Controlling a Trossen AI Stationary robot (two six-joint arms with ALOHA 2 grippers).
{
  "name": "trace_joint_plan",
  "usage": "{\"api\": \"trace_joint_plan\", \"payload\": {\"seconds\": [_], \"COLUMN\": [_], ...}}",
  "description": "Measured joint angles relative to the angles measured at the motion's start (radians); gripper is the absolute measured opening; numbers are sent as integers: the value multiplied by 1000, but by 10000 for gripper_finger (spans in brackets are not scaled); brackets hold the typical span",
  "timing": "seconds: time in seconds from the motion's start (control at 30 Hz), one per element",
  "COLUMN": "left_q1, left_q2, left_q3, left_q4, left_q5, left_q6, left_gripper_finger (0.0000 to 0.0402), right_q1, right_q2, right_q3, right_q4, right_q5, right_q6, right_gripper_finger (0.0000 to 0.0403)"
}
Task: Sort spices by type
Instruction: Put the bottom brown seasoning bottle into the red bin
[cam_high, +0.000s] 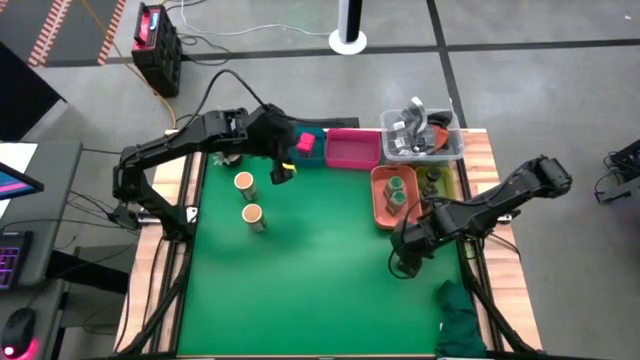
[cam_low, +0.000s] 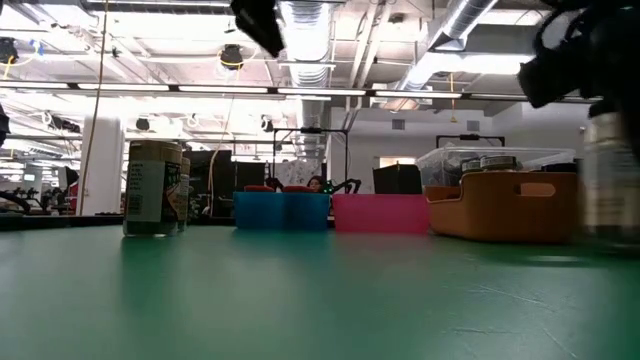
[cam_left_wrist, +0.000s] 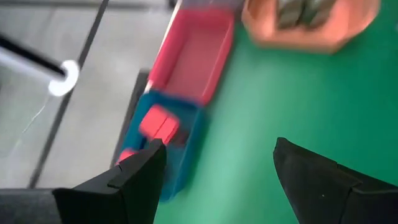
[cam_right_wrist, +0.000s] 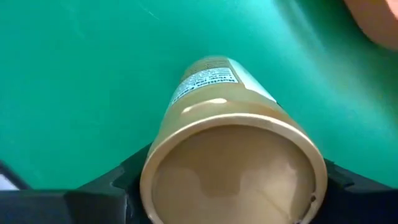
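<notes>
My right gripper (cam_high: 405, 262) points down at the mat's right side, shut on a tan-topped spice jar (cam_right_wrist: 233, 155). Two more tan-topped jars (cam_high: 243, 182) (cam_high: 252, 214) stand on their bases at the mat's left. A pink-red tin (cam_high: 305, 143) lies in the blue bin (cam_high: 318, 133). Dark green-topped jars (cam_high: 397, 190) sit in the orange bin (cam_high: 380, 212). My left gripper (cam_left_wrist: 214, 174) hangs open and empty above the mat, just in front of the blue bin. My right gripper pinches the jar at its top end, one finger on each side of the tan cap's rim (cam_right_wrist: 148, 169). The fingers come from above, pointing down. The jar hangs upright with its base just off the green mat.
A pink bin (cam_high: 352, 150) stands beside the blue one at the far edge, and a clear tub of metal parts (cam_high: 420, 135) is at the far right. A dark green cloth (cam_high: 460, 320) lies at the near right corner. The mat's middle (cam_high: 320, 260) is bare.
</notes>
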Motion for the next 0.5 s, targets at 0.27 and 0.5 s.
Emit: {"api": "trace_joint_plan", "payload": {"seconds": [0.27, 0.5], "left_q1": [-1, -8], "left_q2": [-4, -91], "left_q3": [-66, -271], "left_q4": [259, 385], "left_q5": [131, 164], "left_q6": [-3, -33], "left_gripper_finger": [283, 283], "right_q1": [-34, -86], "right_q2": [1, 0], "right_q3": [49, 122], "right_q4": [147, 173], "right_q5": [43, 109], "right_q6": [5, -48], "right_gripper_finger": [292, 292]}}
